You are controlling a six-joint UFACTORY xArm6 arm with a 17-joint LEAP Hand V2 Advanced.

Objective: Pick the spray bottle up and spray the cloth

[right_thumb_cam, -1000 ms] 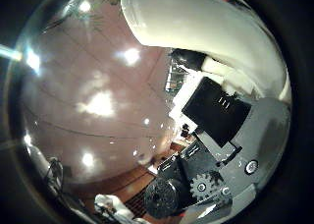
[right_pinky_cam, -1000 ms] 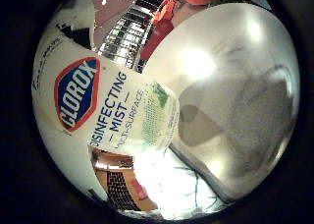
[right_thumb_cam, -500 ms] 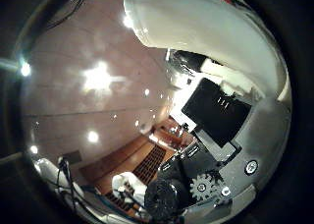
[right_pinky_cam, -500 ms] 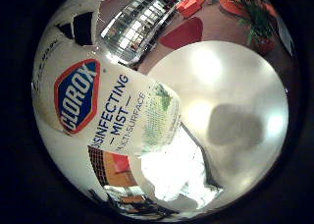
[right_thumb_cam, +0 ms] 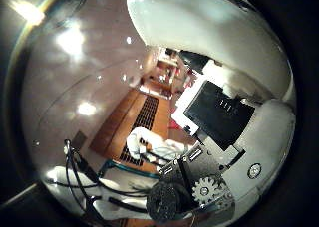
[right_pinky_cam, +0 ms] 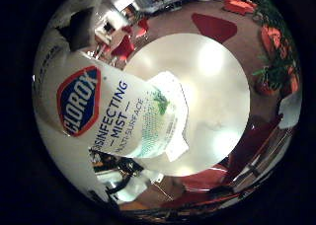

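The spray bottle is white with a printed label and fills much of the right little finger side palm view, close against the palm. Its white body also shows in the right thumb side palm view. My hand shows there as black and white fingers curled by the bottle's side, holding it. A white crumpled thing, possibly the cloth, lies further off beyond the fingers.
A round white table lies beyond the bottle. Red seats and a potted plant stand around it on the reddish floor. Ceiling lights show in the right thumb side palm view.
Both views have swung, so the hand has turned with the bottle held still against the palm. The white cloth seen beside the bottle half a second ago is now partly hidden behind it in the little finger side view.
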